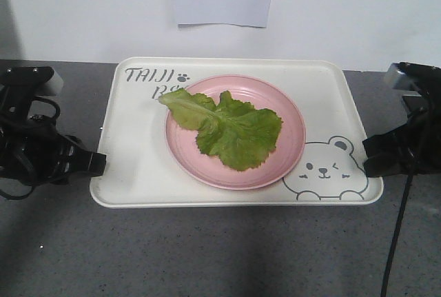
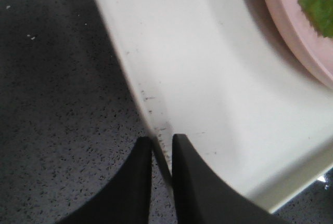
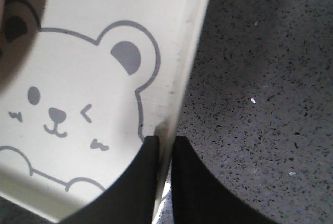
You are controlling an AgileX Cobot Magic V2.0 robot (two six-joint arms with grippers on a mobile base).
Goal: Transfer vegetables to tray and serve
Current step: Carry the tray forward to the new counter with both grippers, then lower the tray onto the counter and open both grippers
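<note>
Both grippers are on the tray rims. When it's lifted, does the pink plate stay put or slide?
The pink plate sits loose on the smooth tray, so it will likely slide if tilted. The lettuce looks light and floppy and may shift. The left gripper and right gripper pinch thin rims, so keep level.

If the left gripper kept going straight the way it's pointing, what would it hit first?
The left gripper already pinches the tray rim; pushing onward, it would probably reach the tray's floor next.
</note>
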